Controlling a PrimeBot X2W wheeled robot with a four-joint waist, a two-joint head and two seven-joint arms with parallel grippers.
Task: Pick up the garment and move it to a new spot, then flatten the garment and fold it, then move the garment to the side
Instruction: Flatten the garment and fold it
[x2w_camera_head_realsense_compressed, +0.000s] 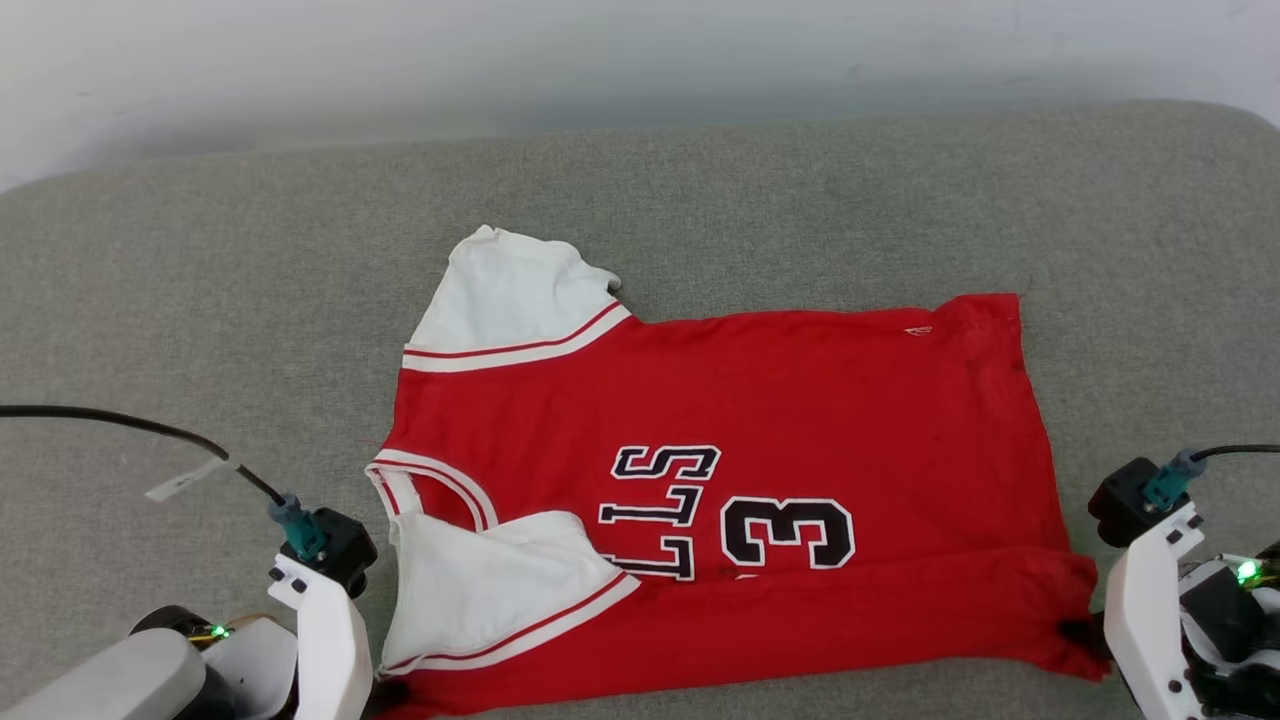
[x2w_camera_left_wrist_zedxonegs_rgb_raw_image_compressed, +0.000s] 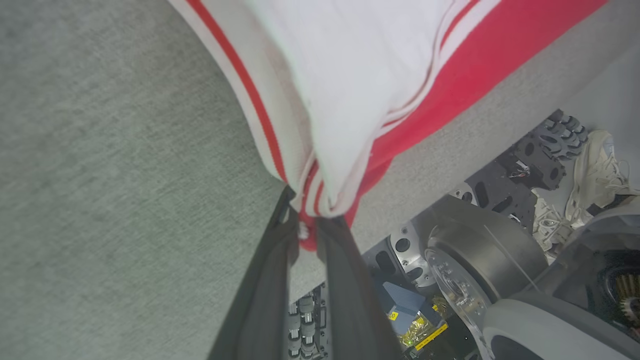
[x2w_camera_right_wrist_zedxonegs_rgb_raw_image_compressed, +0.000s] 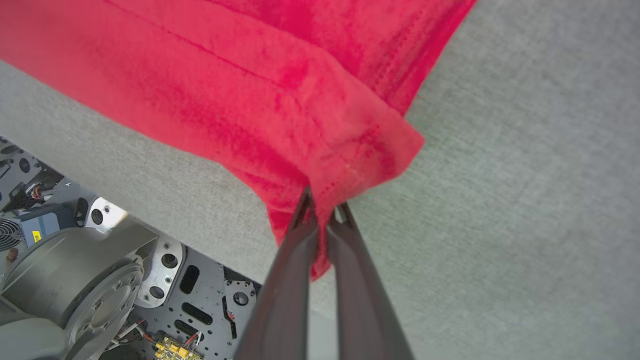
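Nearest the robot, the left gripper (x2w_camera_left_wrist_zedxonegs_rgb_raw_image_compressed: 306, 222) is just starting to open on the near left corner of the garment (x2w_camera_left_wrist_zedxonegs_rgb_raw_image_compressed: 360, 75), with striped trim and red cloth bunched between its dark fingers. The right gripper (x2w_camera_right_wrist_zedxonegs_rgb_raw_image_compressed: 324, 207) is clamped on the near right hem corner of the garment (x2w_camera_right_wrist_zedxonegs_rgb_raw_image_compressed: 250, 75), and the red fabric puckers up to its tips. Below both wrists the robot's grey base (x2w_camera_right_wrist_zedxonegs_rgb_raw_image_compressed: 75, 280) shows past the near edge of the grey fabric surface (x2w_camera_head_realsense_compressed: 200, 300). The garment (x2w_camera_head_realsense_compressed: 800, 400) lies sideways on that surface, collar to the robot's left and hem to its right. A red band is doubled over along its near side, and the near white sleeve (x2w_camera_head_realsense_compressed: 480, 590) is laid over the front. Beyond are the letters "LLS" (x2w_camera_head_realsense_compressed: 655, 510) and the number 3 (x2w_camera_head_realsense_compressed: 788, 532). Farther off the other white sleeve (x2w_camera_head_realsense_compressed: 505, 295) spreads flat, and a pale wall (x2w_camera_head_realsense_compressed: 640, 60) stands behind.
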